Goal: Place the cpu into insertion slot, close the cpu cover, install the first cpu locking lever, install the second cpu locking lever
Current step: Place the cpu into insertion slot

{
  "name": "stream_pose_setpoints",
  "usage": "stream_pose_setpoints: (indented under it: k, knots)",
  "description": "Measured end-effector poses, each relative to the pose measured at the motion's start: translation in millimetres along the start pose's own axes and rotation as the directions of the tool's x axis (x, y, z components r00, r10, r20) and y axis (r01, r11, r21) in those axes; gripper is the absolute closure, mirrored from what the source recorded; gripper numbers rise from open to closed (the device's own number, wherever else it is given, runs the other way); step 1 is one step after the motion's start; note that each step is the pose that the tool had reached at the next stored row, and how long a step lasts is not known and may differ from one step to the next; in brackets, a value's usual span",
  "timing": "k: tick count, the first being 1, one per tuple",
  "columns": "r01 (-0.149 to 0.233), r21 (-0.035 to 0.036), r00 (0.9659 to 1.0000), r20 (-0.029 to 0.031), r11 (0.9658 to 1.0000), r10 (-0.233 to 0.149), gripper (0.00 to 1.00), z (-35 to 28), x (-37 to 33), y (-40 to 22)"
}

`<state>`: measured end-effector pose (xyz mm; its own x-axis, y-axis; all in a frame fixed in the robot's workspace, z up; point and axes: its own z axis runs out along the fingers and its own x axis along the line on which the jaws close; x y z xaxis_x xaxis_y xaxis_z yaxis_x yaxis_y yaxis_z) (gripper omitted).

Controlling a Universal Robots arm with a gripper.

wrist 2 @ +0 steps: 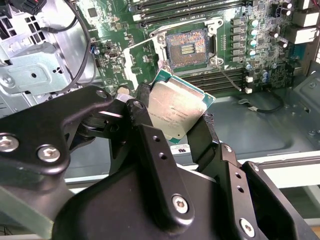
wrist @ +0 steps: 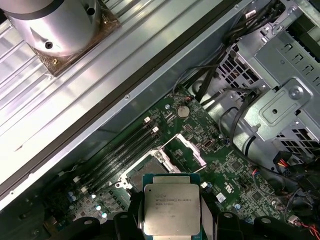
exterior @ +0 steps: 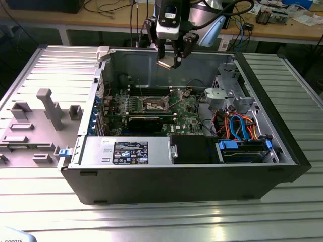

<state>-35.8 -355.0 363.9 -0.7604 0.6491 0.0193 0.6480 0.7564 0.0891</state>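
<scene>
Gripper (exterior: pixel 169 61) pinching cpu (wrist 2: pixel 175 112) by two opposite edges, held well above uncovered insertion slot (wrist 2: pixel 187 47), apart from case walls (exterior: pixel 126 65).

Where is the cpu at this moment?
In both wrist views the cpu sits clamped in the gripper, above the green board and apart from the empty insertion slot.

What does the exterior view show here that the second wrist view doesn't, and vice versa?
Exterior view adds: the whole open computer case on the ribbed table, grey fixtures at the exterior view's left. Second wrist view adds: the insertion slot up close, dark centre uncovered, and fingers clamped on the cpu's edges. Both: the gripper holding the cpu above the green motherboard, not yet in the slot.
</scene>
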Motion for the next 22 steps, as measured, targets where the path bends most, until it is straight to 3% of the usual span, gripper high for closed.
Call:
stream_pose_setpoints:
  k: [22]
  knots:
    - [-0.059,-0.0013,0.9982,0.0053,0.9983,0.059,0.45,0.1,0.0,0.0]
